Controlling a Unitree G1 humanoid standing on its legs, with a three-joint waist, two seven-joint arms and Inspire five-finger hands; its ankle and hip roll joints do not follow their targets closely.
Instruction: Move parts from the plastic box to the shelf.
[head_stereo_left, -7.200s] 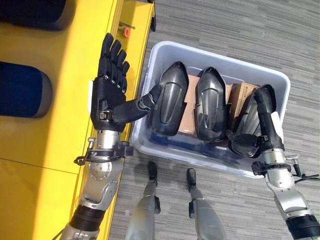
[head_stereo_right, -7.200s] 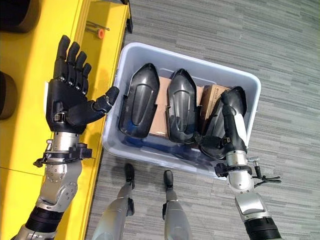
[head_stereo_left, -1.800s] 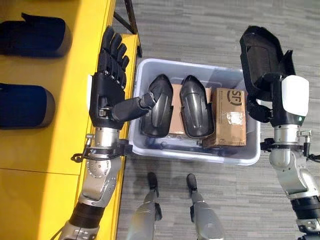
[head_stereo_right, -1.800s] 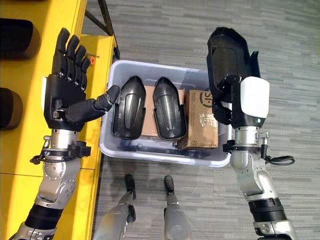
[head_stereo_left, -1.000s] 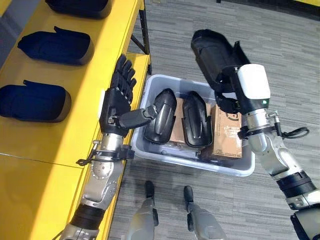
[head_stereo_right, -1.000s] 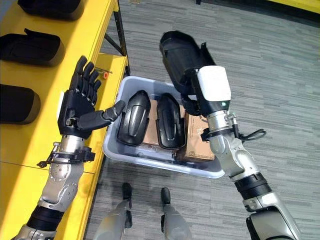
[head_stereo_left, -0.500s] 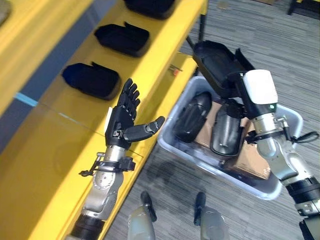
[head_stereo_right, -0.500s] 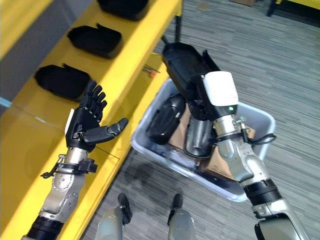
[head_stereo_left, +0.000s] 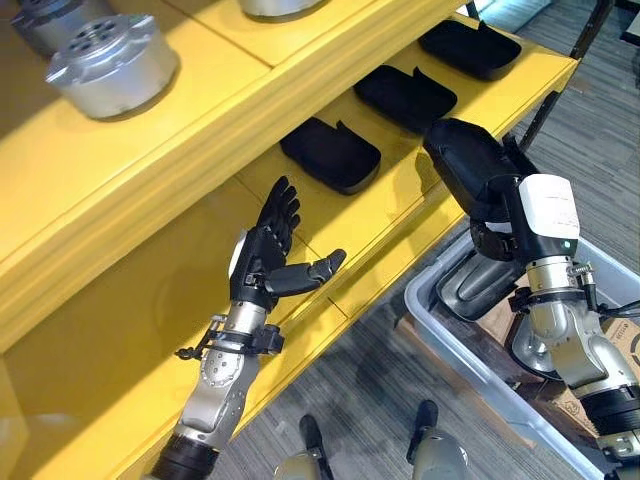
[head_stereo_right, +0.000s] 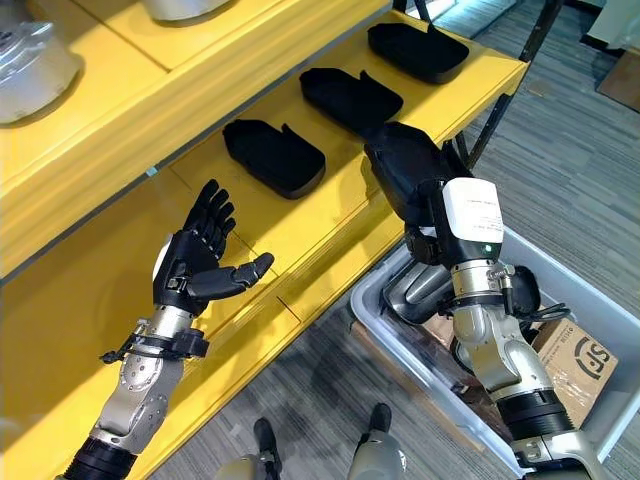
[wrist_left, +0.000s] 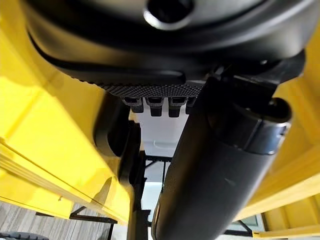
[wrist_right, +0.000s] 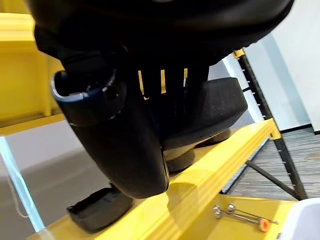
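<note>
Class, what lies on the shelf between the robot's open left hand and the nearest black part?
Bare yellow shelf, in both eye views, between left hand and black part.

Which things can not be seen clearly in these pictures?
- Plastic box: cut off by the right eye view's edge.
- Parts in box: count hidden behind the right hand and the black part it holds.
- Left hand: open, nothing hidden.

Yellow shelf (head_stereo_right: 300, 235) running 7 to 1 o'clock, three black parts (head_stereo_right: 350, 98) in a row on it. Right hand (head_stereo_right: 440, 235) at 3 o'clock grips a fourth black part (head_stereo_right: 405, 170) at the shelf's edge, above the grey box (head_stereo_right: 600, 330) at 4 o'clock holding more parts and a carton (head_stereo_right: 565, 355). Left hand (head_stereo_right: 195, 265) at 9 o'clock, fingers spread, empty.
</note>
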